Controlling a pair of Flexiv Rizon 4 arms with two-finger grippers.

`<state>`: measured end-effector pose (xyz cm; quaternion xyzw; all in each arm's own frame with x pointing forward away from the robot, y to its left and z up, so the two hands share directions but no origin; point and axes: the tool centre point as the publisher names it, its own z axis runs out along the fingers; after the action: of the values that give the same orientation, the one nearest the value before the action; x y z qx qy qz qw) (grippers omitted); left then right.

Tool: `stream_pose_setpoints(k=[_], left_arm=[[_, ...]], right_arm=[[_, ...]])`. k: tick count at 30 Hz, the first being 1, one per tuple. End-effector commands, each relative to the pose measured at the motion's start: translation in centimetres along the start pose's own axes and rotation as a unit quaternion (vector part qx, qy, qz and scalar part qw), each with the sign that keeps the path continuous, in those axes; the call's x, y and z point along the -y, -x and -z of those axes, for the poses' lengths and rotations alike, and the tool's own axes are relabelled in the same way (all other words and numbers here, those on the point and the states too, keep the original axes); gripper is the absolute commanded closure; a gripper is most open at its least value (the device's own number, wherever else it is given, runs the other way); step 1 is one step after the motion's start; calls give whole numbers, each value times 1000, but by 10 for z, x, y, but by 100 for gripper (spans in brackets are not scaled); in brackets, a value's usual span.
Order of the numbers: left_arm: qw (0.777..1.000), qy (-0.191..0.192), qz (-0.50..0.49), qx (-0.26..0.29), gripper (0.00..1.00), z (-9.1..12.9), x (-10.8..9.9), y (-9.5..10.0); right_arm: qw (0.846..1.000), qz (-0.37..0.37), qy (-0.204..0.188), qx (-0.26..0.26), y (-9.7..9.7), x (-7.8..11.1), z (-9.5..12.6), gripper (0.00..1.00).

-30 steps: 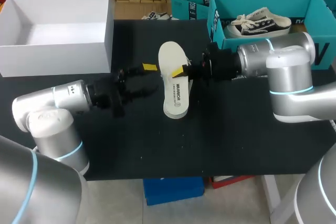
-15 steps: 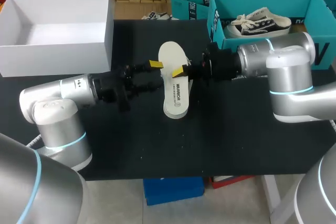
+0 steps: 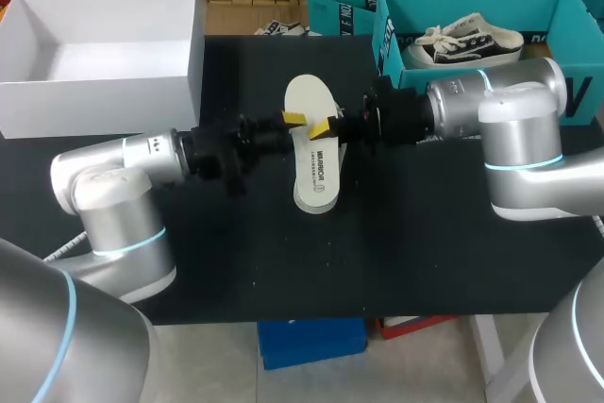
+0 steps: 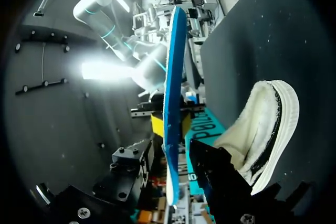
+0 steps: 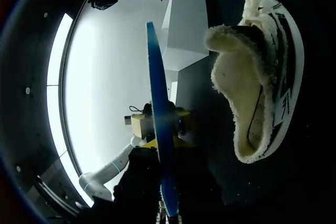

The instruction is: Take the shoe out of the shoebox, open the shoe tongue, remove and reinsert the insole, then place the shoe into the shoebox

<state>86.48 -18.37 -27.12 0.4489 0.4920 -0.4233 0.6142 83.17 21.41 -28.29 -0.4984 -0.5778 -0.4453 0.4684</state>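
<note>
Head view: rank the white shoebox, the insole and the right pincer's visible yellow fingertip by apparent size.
Largest: white shoebox, clearly.
Middle: insole, held above the table by the right pincer, so somewhat nearer the camera; the rank is still safe.
Smallest: yellow fingertip, by far.

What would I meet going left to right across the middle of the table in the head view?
Left arm → insole → right arm. The white shoebox spans the same stretch as the left arm, farther back, so I leave it out.
</note>
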Motion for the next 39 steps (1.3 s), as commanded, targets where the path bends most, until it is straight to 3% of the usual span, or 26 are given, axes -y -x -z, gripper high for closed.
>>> stream_pose_setpoints(k=[1, 2, 7, 12, 19, 20, 21, 30, 39], left_arm=[[1000, 2, -1, -1, 75, -3, 0, -3], [1000, 2, -1, -2, 83, -2, 0, -4], [1000, 4, 2, -4, 81, -1, -1, -8], [1000, 6, 3, -5, 100, 0, -2, -9], [1000, 7, -2, -2, 100, 0, -2, -8], [1000, 6, -3, -2, 100, 0, -2, -8], [1000, 6, -3, -1, 100, 0, -1, -8], [1000, 2, -12, -23, 100, 11, 6, -4], [989, -3, 0, -147, 100, 44, 26, -10]], right_arm=[[1000, 0, 0, 1, 0, 0, -1, 100], [1000, 0, 0, 1, 0, 0, -1, 100], [1000, 0, 0, 1, 0, 0, -1, 100], [1000, 0, 0, 1, 0, 0, -1, 100], [1000, 0, 0, 1, 0, 0, -1, 100], [1000, 0, 0, 1, 0, 0, -1, 55], [1000, 0, 1, 1, 0, 0, 0, 0], [997, 3, 44, 62, -13, 7, 24, 0], [988, -11, 97, 123, -22, 37, 65, 0]])
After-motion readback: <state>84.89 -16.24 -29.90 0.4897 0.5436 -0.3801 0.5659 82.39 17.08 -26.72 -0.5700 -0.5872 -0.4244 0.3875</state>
